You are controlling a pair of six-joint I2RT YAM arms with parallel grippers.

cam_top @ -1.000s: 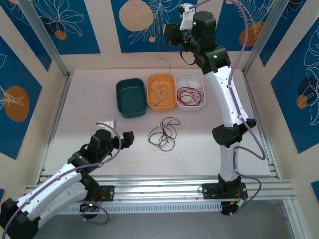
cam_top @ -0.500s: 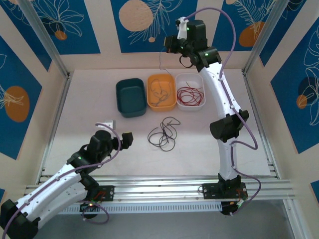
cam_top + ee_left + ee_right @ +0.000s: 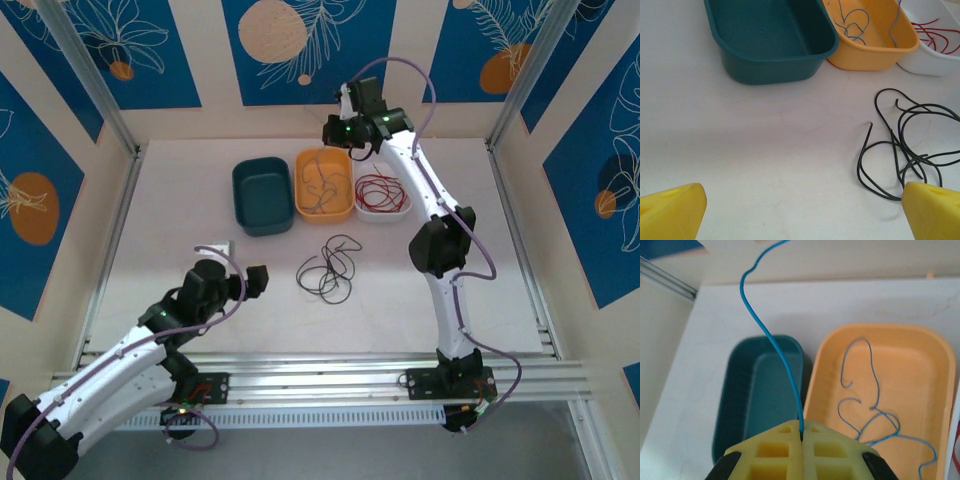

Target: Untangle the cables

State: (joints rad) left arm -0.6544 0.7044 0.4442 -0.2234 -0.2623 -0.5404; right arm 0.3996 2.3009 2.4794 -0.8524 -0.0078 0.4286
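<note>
Top external: left claw (image 3: 256, 280) unchanged, wide, empty, on white counter (image 3: 180, 220) near one tangle of thin black cables (image 3: 328, 270). Three plastic tubs: teal tub (image 3: 262, 192), orange tub (image 3: 325, 215), white tub (image 3: 383, 215). Farthest, right claw (image 3: 332, 132) has dropped over the orange tub, pinching one thin blue cable (image 3: 771, 340).

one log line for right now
right gripper: shut on blue wire, near orange bin | left gripper: open, facing black wires on table | teal bin: empty

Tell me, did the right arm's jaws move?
Yes. In the top view the right jaws came down the picture, closer to the far rim of the orange tray, shut on a blue wire.
</note>
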